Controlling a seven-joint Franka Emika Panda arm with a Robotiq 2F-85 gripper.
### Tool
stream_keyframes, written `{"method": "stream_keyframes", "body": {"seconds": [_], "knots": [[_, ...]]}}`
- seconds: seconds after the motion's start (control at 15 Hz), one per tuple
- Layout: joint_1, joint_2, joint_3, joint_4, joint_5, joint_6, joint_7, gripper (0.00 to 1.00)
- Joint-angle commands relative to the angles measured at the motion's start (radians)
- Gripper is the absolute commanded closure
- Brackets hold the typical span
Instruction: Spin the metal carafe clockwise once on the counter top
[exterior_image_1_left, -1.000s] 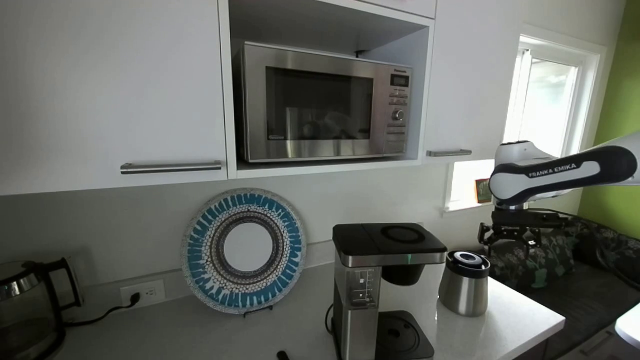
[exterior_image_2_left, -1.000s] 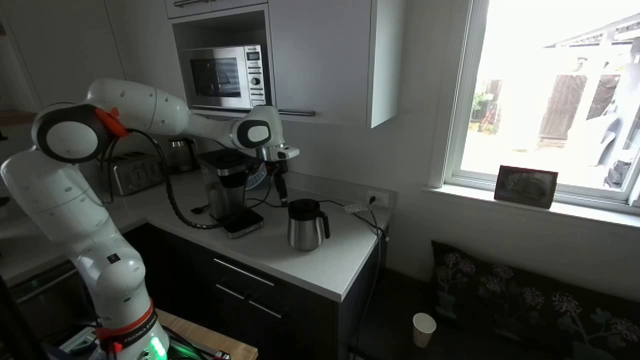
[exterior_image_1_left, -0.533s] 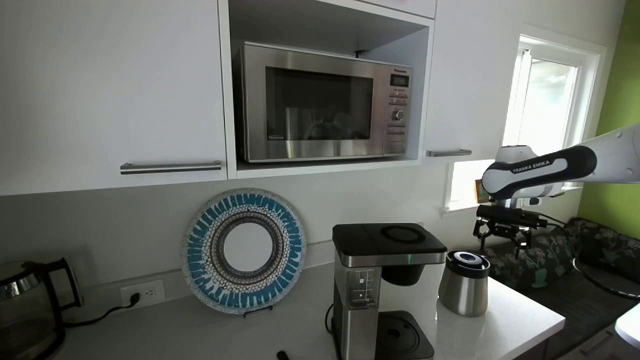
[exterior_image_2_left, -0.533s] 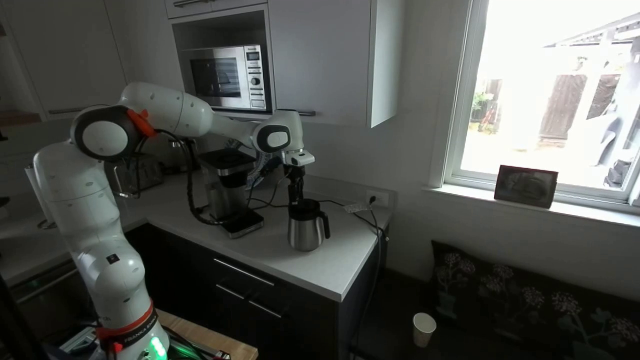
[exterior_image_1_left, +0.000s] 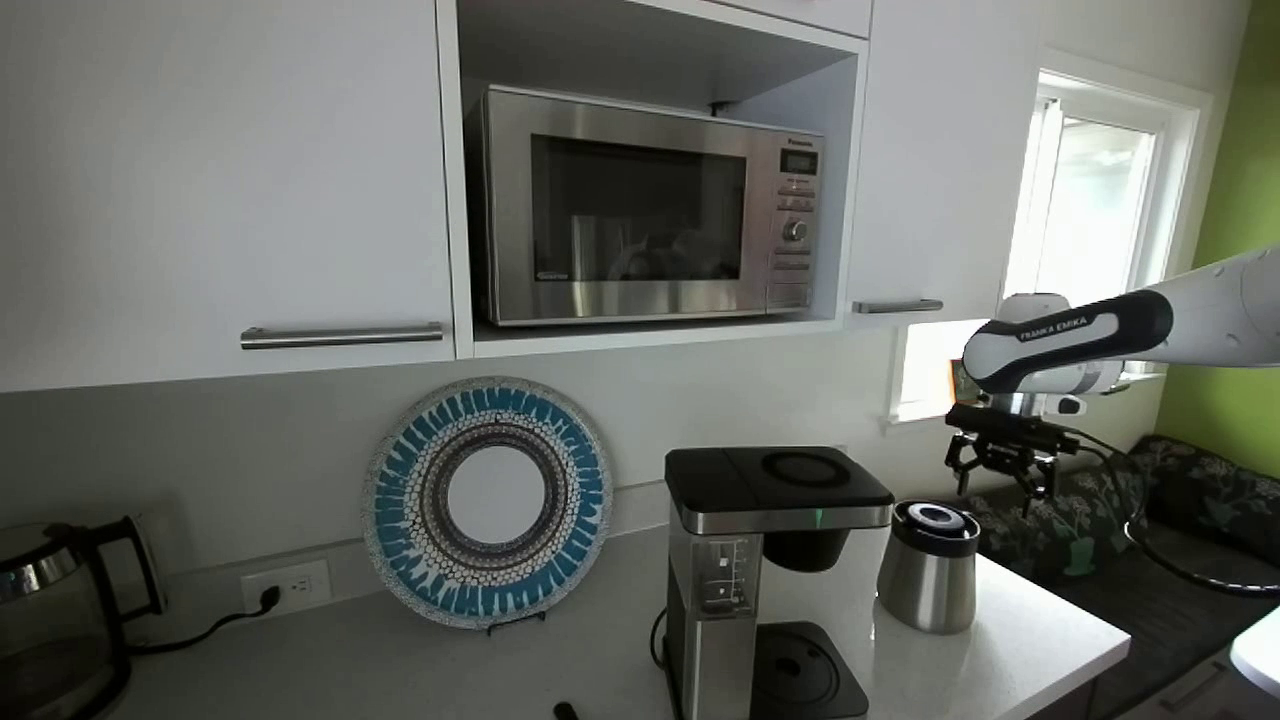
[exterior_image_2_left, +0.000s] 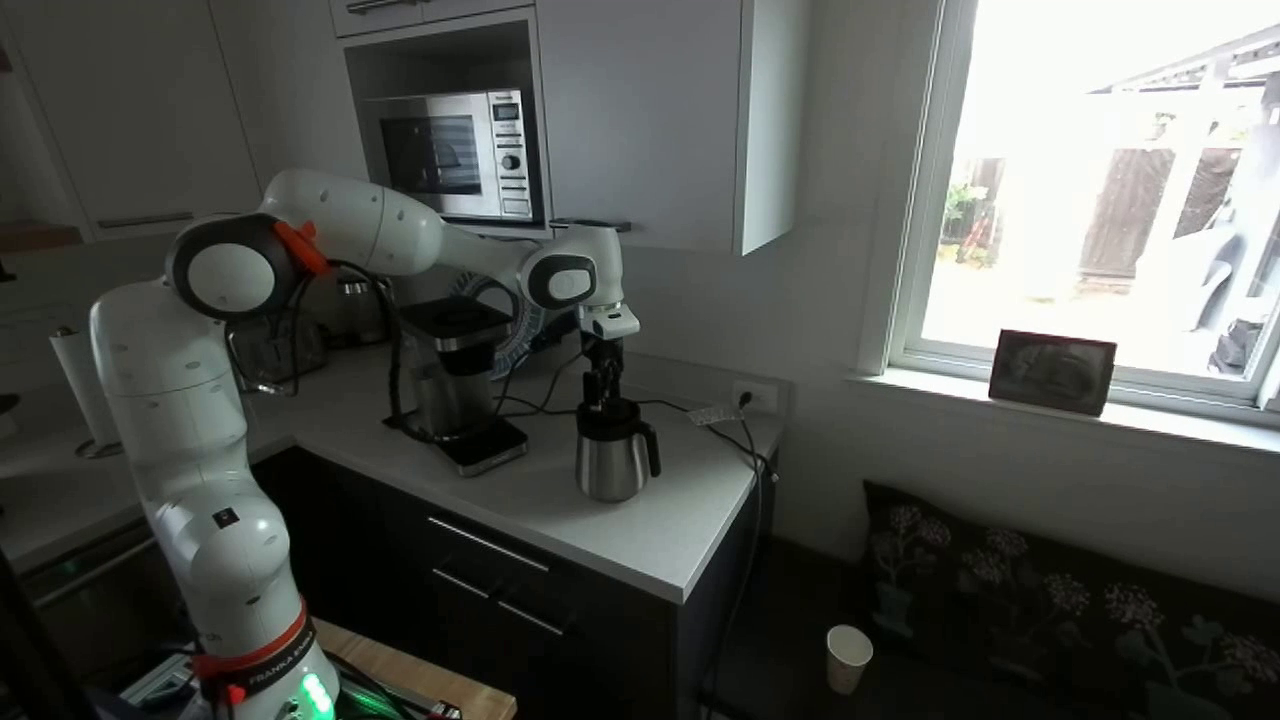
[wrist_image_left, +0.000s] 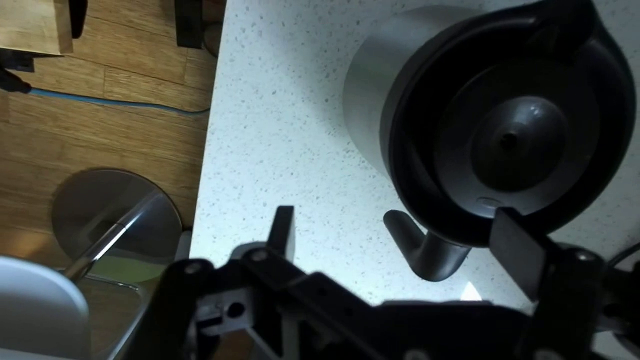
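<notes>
Wrist view: the black two-fingered gripper (wrist_image_left: 396, 227), its jaws spread wide and holding nothing, hangs above and to the handle side of the squat brushed-steel carafe with black lid (wrist_image_left: 492, 135). The carafe stands upright on the speckled white counter top (wrist_image_left: 280, 150); its black curved handle (wrist_image_left: 432, 255) appears between the fingers, nearer the one whose pad (wrist_image_left: 519, 255) overlaps the lid. Gripping it probably requires recentring, then descent.

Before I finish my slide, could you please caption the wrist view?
Open pincer over the counter top, the handle of the metal carafe showing between the fingers.
</notes>
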Motion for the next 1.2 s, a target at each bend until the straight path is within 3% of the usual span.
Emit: {"method": "stream_keyframes", "body": {"seconds": [0.0,0.47,1.13], "knots": [[0.005,0.024,-0.014,0.016,-0.013,0.003,0.014,0.0],[-0.01,0.096,-0.048,0.025,0.031,0.165,-0.01,0.0],[-0.007,0.197,-0.056,0.088,0.081,0.171,0.005,0.0]]}}
